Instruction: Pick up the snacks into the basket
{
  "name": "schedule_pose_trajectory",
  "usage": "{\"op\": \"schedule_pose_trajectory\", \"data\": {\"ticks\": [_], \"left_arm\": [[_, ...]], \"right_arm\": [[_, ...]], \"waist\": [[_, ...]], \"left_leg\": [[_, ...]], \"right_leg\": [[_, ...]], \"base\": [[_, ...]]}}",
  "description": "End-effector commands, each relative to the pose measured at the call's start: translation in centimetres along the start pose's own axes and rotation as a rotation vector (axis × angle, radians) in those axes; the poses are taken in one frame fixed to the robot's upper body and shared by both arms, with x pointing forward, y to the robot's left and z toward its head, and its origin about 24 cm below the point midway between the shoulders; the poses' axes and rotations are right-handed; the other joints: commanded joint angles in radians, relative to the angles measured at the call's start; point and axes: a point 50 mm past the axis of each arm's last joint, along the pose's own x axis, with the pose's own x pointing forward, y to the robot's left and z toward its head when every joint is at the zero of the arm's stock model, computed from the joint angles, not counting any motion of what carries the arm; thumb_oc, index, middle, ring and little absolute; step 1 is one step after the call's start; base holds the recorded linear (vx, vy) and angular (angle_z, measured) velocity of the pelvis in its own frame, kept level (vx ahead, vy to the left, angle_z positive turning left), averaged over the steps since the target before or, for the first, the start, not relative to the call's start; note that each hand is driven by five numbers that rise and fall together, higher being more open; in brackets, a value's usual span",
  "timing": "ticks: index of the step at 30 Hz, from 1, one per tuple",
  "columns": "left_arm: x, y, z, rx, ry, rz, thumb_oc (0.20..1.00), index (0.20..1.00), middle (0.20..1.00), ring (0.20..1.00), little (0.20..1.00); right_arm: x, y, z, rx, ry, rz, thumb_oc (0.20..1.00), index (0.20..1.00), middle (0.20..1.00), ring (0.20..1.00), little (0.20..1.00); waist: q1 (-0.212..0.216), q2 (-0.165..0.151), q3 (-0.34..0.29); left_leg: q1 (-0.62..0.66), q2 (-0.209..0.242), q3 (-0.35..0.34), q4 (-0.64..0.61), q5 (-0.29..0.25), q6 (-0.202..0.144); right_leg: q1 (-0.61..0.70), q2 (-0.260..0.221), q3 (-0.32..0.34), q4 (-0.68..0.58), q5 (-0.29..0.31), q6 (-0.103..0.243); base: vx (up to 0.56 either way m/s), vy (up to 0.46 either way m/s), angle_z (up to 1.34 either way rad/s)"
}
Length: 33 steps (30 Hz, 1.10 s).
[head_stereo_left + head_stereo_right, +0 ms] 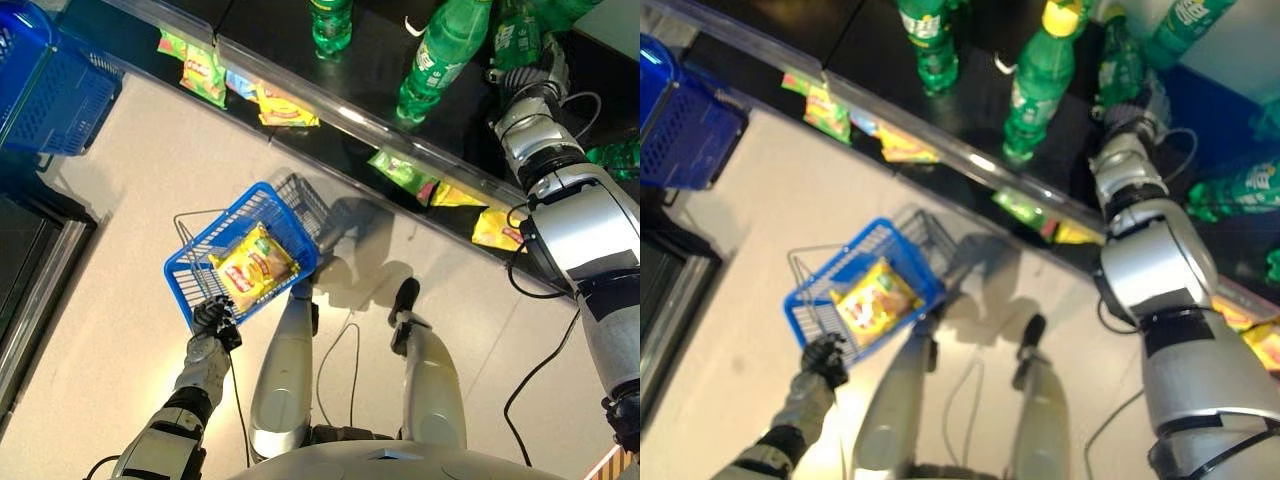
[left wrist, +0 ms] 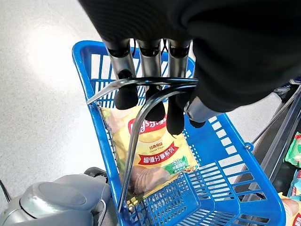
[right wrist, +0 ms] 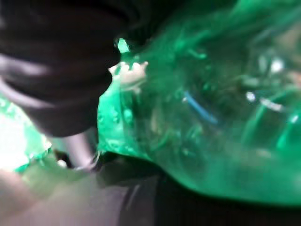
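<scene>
Below shelf, left robot hand (image 2: 155, 70) gripping basket handle (image 2: 141, 84)

A dark shelf (image 1: 380, 60) runs across the far side, edged by a clear rail (image 1: 330, 108). Green bottles (image 1: 440, 60) stand upright on the shelf. A second blue basket (image 1: 45, 85) sits off the shelf's left end, on the pale floor (image 1: 110, 270).

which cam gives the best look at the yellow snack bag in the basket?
Left wrist view: the yellow snack bag lies flat on the floor of the blue basket, close up, under the wire handles that the left hand curls round. Both eye views show it small, from above, inside the basket. The right wrist view shows a green bottle.
</scene>
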Motion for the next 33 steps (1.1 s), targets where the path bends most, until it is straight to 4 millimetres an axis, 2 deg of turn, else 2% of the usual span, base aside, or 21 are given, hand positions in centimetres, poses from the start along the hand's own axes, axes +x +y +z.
{"op": "schedule_pose_trajectory", "data": {"ticks": [1,14,21,24,25,27,29,30,31,33], "left_arm": [[0.0,4.0,0.1,0.019,-0.025,0.093,0.2,0.2,0.2,0.2,0.2],[-0.1,3.7,0.3,0.022,-0.031,0.046,0.2,0.2,0.2,0.2,0.2],[0.0,3.8,0.4,0.028,-0.029,0.039,0.2,0.2,0.2,0.2,0.2],[0.1,4.1,0.5,0.027,-0.029,0.057,0.2,0.2,0.2,0.2,0.2],[0.2,4.3,0.7,0.022,-0.03,0.078,0.2,0.2,0.2,0.2,0.2],[0.2,4.6,0.7,0.017,-0.029,0.093,0.2,0.2,0.2,0.2,0.2],[0.2,5.0,0.7,-0.005,-0.024,0.121,0.2,0.2,0.2,0.2,0.2],[0.2,5.0,0.7,-0.005,-0.024,0.121,0.2,0.2,0.2,0.2,0.2],[0.3,5.4,0.7,-0.021,-0.022,0.145,0.2,0.2,0.2,0.2,0.2],[0.3,5.4,0.7,-0.021,-0.022,0.145,0.2,0.2,0.2,0.2,0.2]], "right_arm": [[0.4,-0.6,-0.5,-0.054,0.026,0.033,0.2,0.2,0.2,0.2,0.2],[0.9,-1.9,-0.8,-0.123,0.035,0.034,0.2,0.2,0.2,0.2,0.2],[1.0,-2.1,-1.0,-0.094,0.041,0.028,0.2,0.2,0.2,0.2,0.2],[1.2,-2.6,0.1,0.029,0.013,-0.015,0.2,0.2,0.2,0.2,0.2],[1.1,-2.7,1.4,0.127,-0.017,-0.027,0.2,0.2,0.2,0.2,0.2],[1.1,-2.6,1.8,0.166,-0.029,-0.03,0.2,0.2,0.2,0.2,0.2],[0.5,-1.9,3.9,0.277,-0.086,-0.019,0.2,0.2,0.2,0.2,0.2],[0.5,-1.9,3.9,0.277,-0.086,-0.019,0.2,0.2,0.2,0.2,0.2],[0.0,-1.5,5.1,0.315,-0.124,-0.011,0.2,0.2,0.2,0.2,0.2],[0.0,-1.4,5.2,0.315,-0.124,-0.011,0.2,0.2,0.2,0.2,0.2]], "waist": [[0.037,-0.043,0.03],[0.054,-0.032,0.03],[0.059,-0.026,0.03],[0.055,-0.028,0.03],[0.046,-0.033,0.03],[0.043,-0.037,0.03],[0.027,-0.05,0.03],[0.027,-0.05,0.03],[0.014,-0.059,0.03],[0.014,-0.06,0.03]], "left_leg": [[-0.02,-0.066,-0.035,0.086,-0.085,0.054],[-0.009,-0.074,-0.046,0.081,-0.079,0.052],[-0.009,-0.078,-0.05,0.08,-0.074,0.05],[0.002,-0.077,-0.05,0.081,-0.073,0.048],[0.009,-0.075,-0.046,0.083,-0.075,0.046],[0.013,-0.074,-0.043,0.084,-0.077,0.046],[0.022,-0.069,-0.035,0.091,-0.082,0.046],[0.023,-0.069,-0.034,0.091,-0.082,0.046],[0.028,-0.067,-0.029,0.092,-0.079,0.046],[0.028,-0.067,-0.028,0.091,-0.079,0.046]], "right_leg": [[0.016,-0.004,0.027,-0.059,0.105,0.014],[0.036,-0.013,0.01,-0.057,0.102,0.014],[0.042,-0.017,0.002,-0.058,0.102,0.014],[0.05,-0.02,0.004,-0.054,0.1,0.013],[0.052,-0.018,0.009,-0.05,0.099,0.012],[0.053,-0.017,0.012,-0.048,0.097,0.011],[0.055,-0.012,0.024,-0.043,0.096,0.008],[0.054,-0.012,0.024,-0.043,0.096,0.008],[0.054,-0.009,0.03,-0.041,0.098,0.006],[0.054,-0.009,0.03,-0.04,0.098,0.006]], "base": [[-0.02,0.012,0.04],[-0.01,0.0,0.02],[-0.01,0.002,0.03],[-0.02,0.016,0.02],[0.0,0.0,0.0],[0.0,0.0,0.0],[-0.02,0.015,-0.03],[-0.04,0.023,-0.05],[-0.02,0.01,-0.05],[-0.02,0.005,-0.12]]}}
